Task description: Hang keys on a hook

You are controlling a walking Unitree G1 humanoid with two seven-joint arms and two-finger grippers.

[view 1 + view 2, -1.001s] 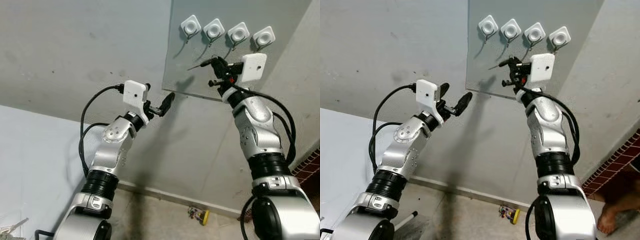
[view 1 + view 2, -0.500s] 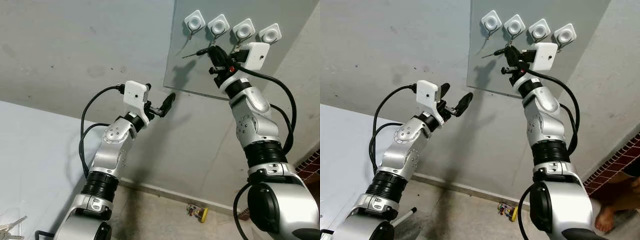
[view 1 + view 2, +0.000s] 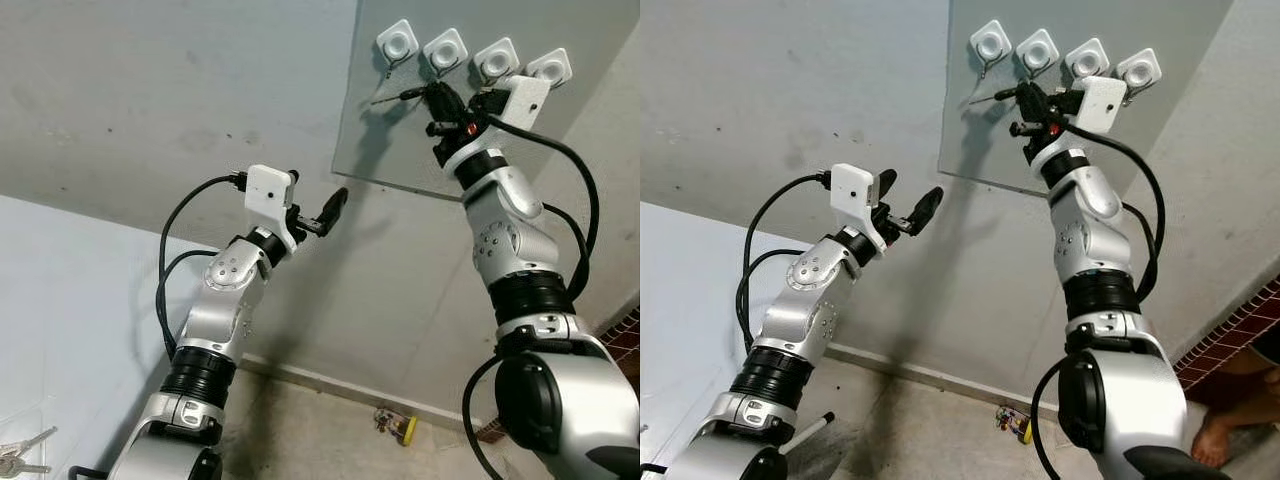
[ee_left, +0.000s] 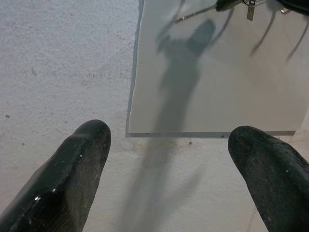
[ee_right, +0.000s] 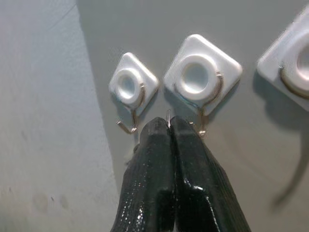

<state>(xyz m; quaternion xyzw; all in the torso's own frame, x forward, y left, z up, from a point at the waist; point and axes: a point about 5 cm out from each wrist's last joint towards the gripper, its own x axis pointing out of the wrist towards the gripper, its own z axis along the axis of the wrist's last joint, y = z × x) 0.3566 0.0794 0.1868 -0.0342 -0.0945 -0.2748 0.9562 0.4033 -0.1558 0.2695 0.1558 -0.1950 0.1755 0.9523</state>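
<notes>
up at the panel, my right gripper (image 5: 170,126) has its two black fingers pressed together, pinching a thin metal key ring (image 5: 168,116) whose tip pokes out between the tips. from my right wrist camera, that ring sits just below and between two white square hooks: the end hook (image 5: 132,87) near the panel edge and the second hook (image 5: 202,75), close to both wire prongs but on neither that i can confirm. from the head camera, the keys (image 3: 392,97) jut out sideways from the gripper, just under the row of four hooks on the grey panel (image 3: 400,150). my left gripper (image 3: 318,213) is raised lower down, well apart from the hooks, fingers spread wide and holding nothing, aimed at the panel's lower corner. below: a second bunch of keys (image 3: 22,452) at the lower left, a small yellow object (image 3: 398,428) on the floor by the skirting, and a person's bare foot (image 3: 1215,440) at the right.
</notes>
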